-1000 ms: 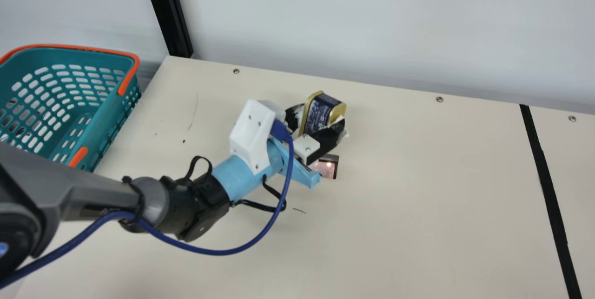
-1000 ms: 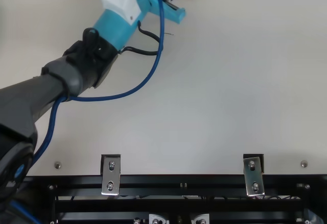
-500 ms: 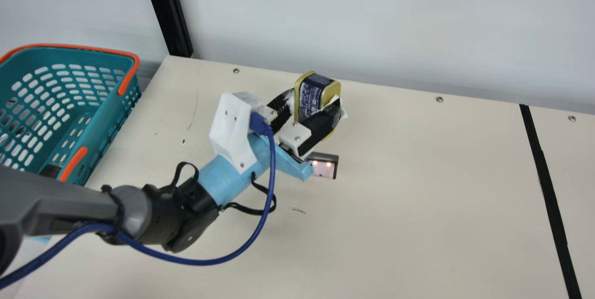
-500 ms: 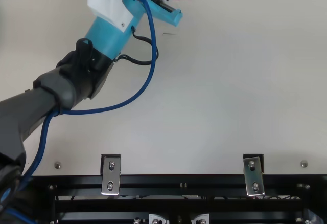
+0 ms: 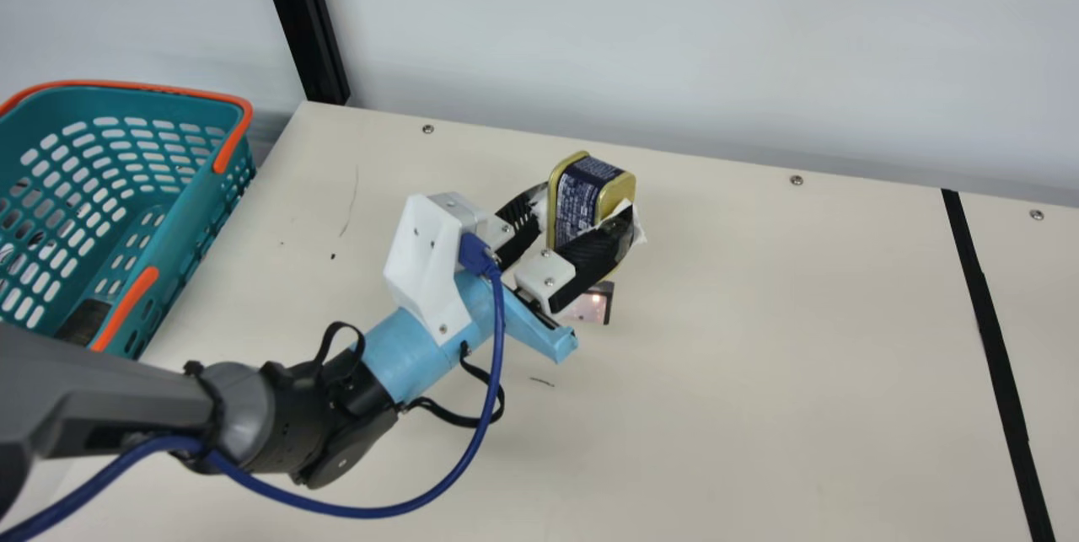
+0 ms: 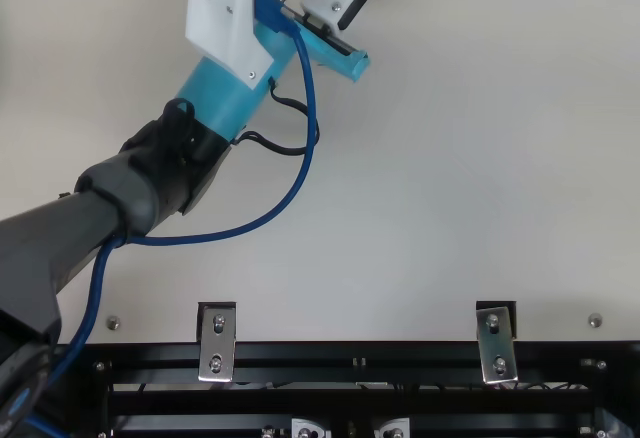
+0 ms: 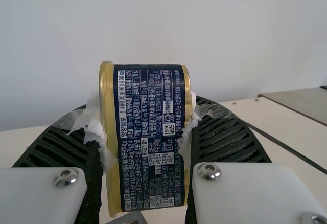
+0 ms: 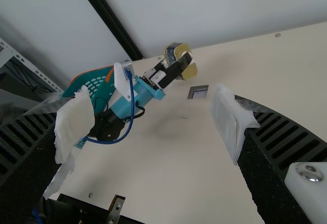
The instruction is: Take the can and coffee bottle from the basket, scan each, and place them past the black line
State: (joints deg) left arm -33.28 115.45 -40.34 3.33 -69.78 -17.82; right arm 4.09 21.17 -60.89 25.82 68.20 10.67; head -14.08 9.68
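Observation:
The gold-edged can with a dark blue label (image 5: 577, 198) is held over the table by my left gripper (image 5: 585, 211), shut on its two sides. In the left wrist view, the printed side of the can (image 7: 151, 173) faces the camera, between the pads of my left gripper (image 7: 144, 124). Below the can in the main view is the scanner (image 5: 600, 306) with a reddish light, partly covered by a finger. The black line (image 5: 995, 348) runs down the table's right part. My right gripper (image 8: 150, 124) stands open, nothing between its fingers.
The teal basket (image 5: 173, 247) with orange handles stands at the left; a dark item (image 5: 84, 321) lies in it, too hidden to identify. A black post (image 5: 308, 28) rises behind the table's back left corner. The left forearm and its blue cable cross the front left.
My left gripper first shifted back and left with the can, then came a little right and towards the table's front. Less of the scanner and more of the basket's inside shows than a second ago.

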